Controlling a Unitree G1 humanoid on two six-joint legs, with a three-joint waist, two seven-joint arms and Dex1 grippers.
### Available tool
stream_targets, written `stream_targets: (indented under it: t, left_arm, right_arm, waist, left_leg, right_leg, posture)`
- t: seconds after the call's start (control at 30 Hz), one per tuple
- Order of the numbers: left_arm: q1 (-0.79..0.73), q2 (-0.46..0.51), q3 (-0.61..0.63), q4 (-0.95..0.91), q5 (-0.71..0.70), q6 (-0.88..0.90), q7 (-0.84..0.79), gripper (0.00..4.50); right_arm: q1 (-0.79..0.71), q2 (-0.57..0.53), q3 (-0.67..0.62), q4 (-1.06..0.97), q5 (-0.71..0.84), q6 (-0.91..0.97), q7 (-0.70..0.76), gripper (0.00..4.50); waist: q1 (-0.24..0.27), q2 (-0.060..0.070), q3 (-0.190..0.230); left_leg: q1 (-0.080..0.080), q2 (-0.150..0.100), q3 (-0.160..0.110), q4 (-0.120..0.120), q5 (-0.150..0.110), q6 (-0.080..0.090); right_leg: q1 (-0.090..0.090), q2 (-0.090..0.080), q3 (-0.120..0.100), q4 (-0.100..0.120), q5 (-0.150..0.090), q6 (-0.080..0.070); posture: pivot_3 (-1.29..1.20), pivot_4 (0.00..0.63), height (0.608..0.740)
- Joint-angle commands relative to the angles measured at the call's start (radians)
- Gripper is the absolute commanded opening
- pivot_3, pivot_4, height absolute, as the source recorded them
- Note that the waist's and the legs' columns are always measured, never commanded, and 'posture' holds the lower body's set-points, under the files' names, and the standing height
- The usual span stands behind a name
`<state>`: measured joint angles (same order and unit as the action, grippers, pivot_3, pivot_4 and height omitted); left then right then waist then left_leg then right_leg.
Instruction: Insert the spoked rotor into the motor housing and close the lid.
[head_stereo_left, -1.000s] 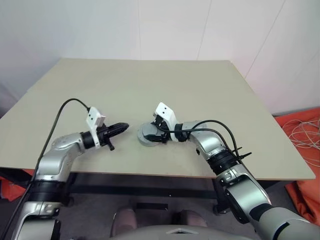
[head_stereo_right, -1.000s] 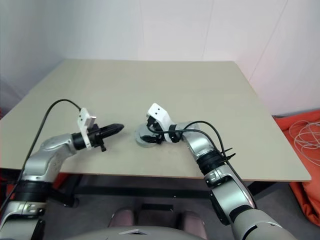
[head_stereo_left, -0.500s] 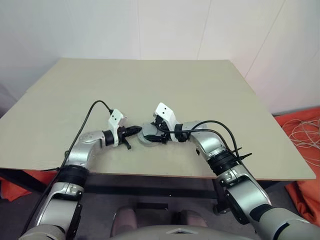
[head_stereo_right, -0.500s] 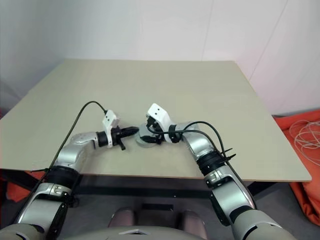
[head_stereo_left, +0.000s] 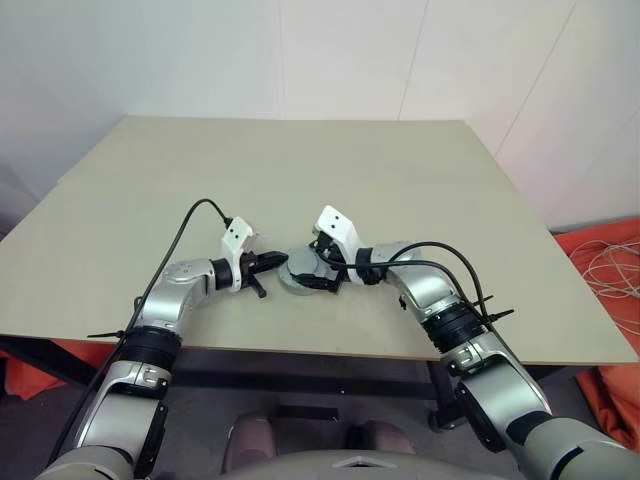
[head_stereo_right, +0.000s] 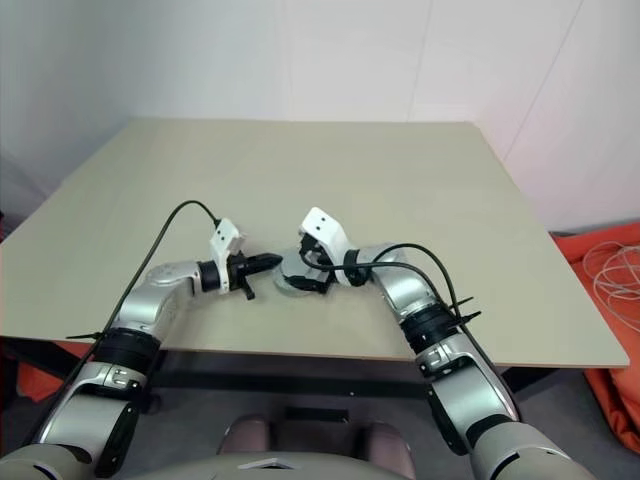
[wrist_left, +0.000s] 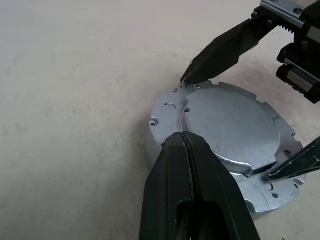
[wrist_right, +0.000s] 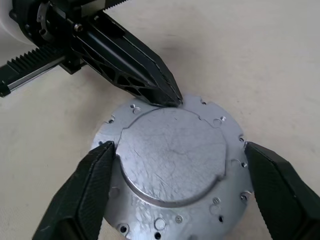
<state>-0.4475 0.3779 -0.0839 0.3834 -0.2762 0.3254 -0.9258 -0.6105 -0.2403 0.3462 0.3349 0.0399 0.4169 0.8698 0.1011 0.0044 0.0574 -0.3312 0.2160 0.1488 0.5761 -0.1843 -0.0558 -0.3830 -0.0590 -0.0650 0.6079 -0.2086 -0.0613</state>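
Note:
The motor housing (head_stereo_left: 298, 284) sits near the table's front edge as a squat silver round body. A flat silver disc with a raised round middle and small rim holes, the lid (wrist_right: 172, 165), lies on top of it. The spoked rotor is hidden. My left gripper (wrist_left: 182, 136) is shut, and its tip rests at the lid's rim on the left side. My right gripper (wrist_right: 177, 145) is open. Its fingers (wrist_right: 95, 180) straddle the housing, one at each side of the lid's edge, with nothing pinched.
The beige table (head_stereo_left: 300, 170) stretches away behind the housing, and its front edge runs just below both hands. Black cables loop from each wrist. Orange cloth and coiled white cable (head_stereo_left: 610, 270) lie on the floor at the right.
My left arm has swung in from the left, and its shut tip now meets the lid's rim. The right hand has stayed at the housing.

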Motion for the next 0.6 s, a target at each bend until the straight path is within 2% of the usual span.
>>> stream_targets:
  t: [0.03,0.27,0.6]
  left_arm:
    - [-0.015,-0.007,-0.033,0.002,0.028,0.019,-0.004,0.00]
    - [-0.011,-0.002,-0.062,-0.016,0.053,0.039,-0.023,0.00]
    - [-0.035,0.011,-0.061,-0.004,0.058,0.066,-0.045,0.00]
  right_arm:
    - [0.004,-0.017,-0.016,-0.028,0.010,0.040,0.008,4.48]
    - [0.009,-0.058,-0.043,-0.125,0.034,0.082,0.025,4.48]
    - [0.023,-0.084,-0.187,-0.329,0.169,0.260,-0.014,4.48]
  waist:
    - [0.001,0.000,0.000]
    - [0.005,0.000,0.000]
    - [0.009,0.001,0.000]
  left_leg:
    - [0.000,0.000,0.000,0.000,0.000,0.000]
    - [-0.001,0.000,0.000,-0.001,0.000,0.000]
    - [-0.002,0.000,0.000,-0.005,0.000,0.000]
  right_leg:
    - [0.000,0.000,0.000,0.000,0.000,0.000]
    - [-0.001,0.000,0.000,-0.001,0.000,0.000]
    - [-0.003,0.000,0.000,-0.001,0.000,0.000]
  posture:
    - [0.00,0.000,0.740]
    - [0.00,0.000,0.740]
    - [0.00,0.000,0.740]
